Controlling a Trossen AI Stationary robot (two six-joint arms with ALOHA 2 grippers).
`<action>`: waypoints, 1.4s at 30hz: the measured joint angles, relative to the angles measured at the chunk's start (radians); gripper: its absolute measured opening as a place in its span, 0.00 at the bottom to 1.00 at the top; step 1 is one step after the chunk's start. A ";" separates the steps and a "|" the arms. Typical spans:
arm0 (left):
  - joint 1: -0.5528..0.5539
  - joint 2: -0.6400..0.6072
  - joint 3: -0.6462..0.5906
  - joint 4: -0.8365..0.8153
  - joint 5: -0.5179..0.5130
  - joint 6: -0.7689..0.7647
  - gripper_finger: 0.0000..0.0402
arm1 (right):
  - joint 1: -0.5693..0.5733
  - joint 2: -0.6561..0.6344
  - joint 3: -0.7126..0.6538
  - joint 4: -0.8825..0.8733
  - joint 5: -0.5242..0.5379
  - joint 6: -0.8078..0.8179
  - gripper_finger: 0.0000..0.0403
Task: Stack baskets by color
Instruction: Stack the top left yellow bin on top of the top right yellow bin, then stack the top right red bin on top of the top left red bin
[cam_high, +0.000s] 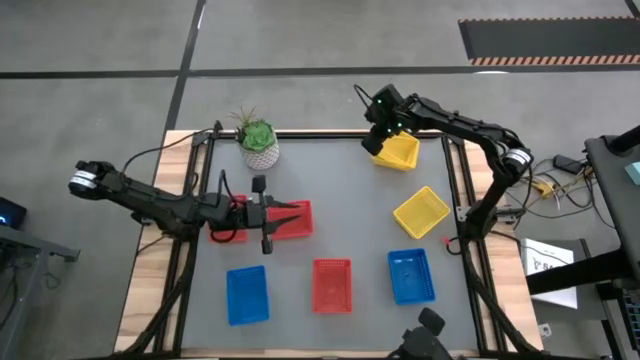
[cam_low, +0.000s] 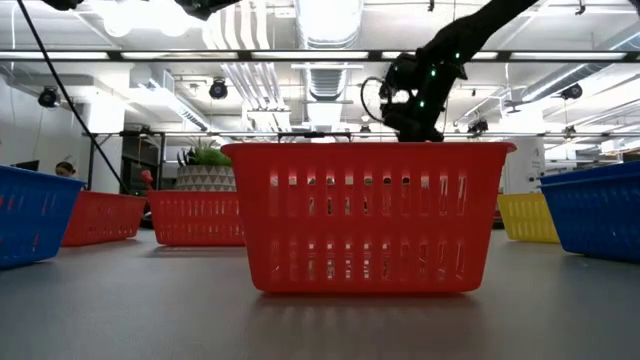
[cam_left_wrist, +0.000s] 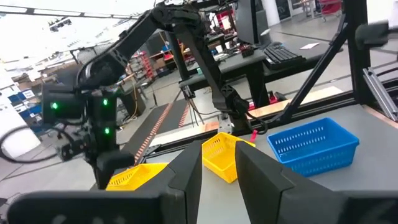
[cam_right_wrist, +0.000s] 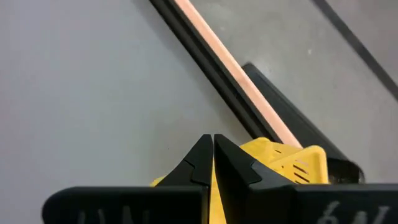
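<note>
A: What sits on the grey worktop (cam_high: 340, 190)?
B: Red, blue and yellow baskets spread out, plus a potted plant (cam_high: 259, 141).
A: And the pincers?
B: The right pincer (cam_high: 381, 137) is clamped on a yellow basket (cam_high: 398, 152) at the far edge; the left pincer (cam_high: 285, 217), half open, hovers over a red basket (cam_high: 300, 222).

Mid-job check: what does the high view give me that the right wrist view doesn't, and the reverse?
High view only: the left gripper over the red baskets, two blue baskets, a lone red basket, a second yellow basket and the plant.
Right wrist view only: the right gripper up close, fingers pinched shut on a yellow rim.
Both: that far-corner yellow basket.
</note>
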 joint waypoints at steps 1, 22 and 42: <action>-0.001 -0.001 0.000 0.000 0.000 0.000 0.20 | -0.003 0.014 -0.005 0.008 0.003 0.001 0.02; -0.013 -0.001 0.001 0.000 0.000 -0.010 0.20 | 0.194 -0.216 -0.089 0.060 -0.006 0.145 0.02; -0.013 0.006 -0.001 -0.054 0.000 -0.055 0.20 | 0.932 -0.566 -0.584 0.571 0.055 0.268 0.02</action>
